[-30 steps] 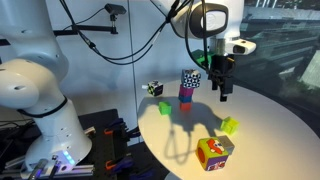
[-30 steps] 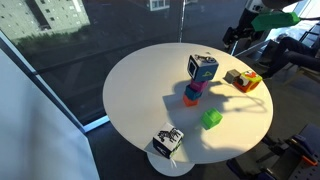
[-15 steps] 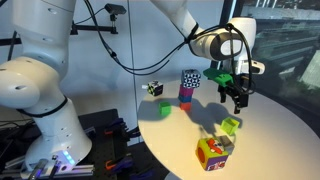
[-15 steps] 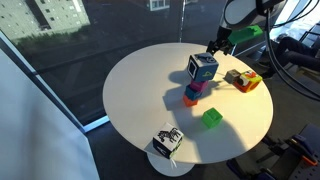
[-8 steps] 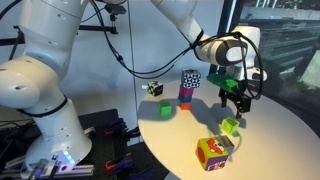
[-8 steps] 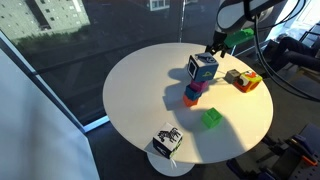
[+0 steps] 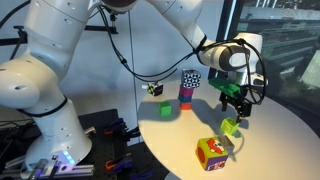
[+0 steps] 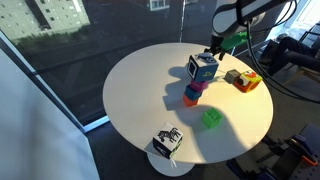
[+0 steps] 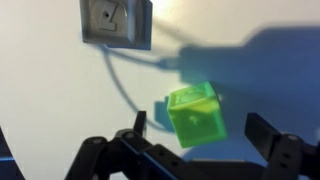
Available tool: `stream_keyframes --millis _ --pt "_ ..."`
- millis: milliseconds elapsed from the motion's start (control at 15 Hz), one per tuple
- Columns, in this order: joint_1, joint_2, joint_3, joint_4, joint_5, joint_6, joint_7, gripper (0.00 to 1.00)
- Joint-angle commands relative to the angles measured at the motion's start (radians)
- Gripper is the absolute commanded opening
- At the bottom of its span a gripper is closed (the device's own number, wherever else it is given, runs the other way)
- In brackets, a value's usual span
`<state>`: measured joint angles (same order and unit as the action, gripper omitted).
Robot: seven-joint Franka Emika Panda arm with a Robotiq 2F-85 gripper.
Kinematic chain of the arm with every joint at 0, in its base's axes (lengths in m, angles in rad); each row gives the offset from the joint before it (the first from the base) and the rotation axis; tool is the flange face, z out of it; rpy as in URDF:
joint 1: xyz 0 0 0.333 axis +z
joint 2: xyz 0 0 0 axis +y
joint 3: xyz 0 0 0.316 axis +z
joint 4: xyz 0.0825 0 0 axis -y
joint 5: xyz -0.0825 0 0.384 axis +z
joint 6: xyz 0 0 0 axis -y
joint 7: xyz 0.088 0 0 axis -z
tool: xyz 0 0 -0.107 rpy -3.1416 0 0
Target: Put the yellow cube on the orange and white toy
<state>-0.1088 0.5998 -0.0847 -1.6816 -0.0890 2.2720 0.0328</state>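
Note:
The yellow cube [image 7: 231,127] sits on the white round table, a little behind the orange and white toy [image 7: 215,152]. My gripper [image 7: 236,107] hangs just above the cube, open. In the wrist view the cube [image 9: 195,114] lies between my two spread fingers [image 9: 200,128], untouched and slightly tilted in the picture. In an exterior view the toy [image 8: 243,80] stands near the table's edge and my gripper [image 8: 216,46] is behind the tall stack; the yellow cube is hidden there.
A tall stack with a checkered top [image 7: 189,86] [image 8: 201,69] stands near the gripper. A darker green cube [image 7: 165,108] [image 8: 211,118] and a small checkered cube [image 7: 153,88] [image 8: 167,141] lie farther off. A pale square block [image 9: 117,22] shows in the wrist view.
My gripper has moved down and across from beside the tall stack to just over the yellow cube. The blocks have not moved.

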Motion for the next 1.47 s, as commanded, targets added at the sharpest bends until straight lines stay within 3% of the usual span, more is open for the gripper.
stream_keyframes --millis 0,1133,1200,1267,1400 --pt "-0.007 0.053 0.001 0.072 0.017 -0.030 -0.023 1.00" --pt "0.008 0.168 0.000 0.173 0.011 -0.007 -0.002 0.98" --pt "0.008 0.172 0.000 0.176 0.011 -0.006 -0.002 0.75" --pt "0.009 0.176 -0.002 0.180 0.010 -0.004 0.000 0.74" --pt "0.010 0.183 -0.003 0.187 0.010 -0.006 0.004 0.60"
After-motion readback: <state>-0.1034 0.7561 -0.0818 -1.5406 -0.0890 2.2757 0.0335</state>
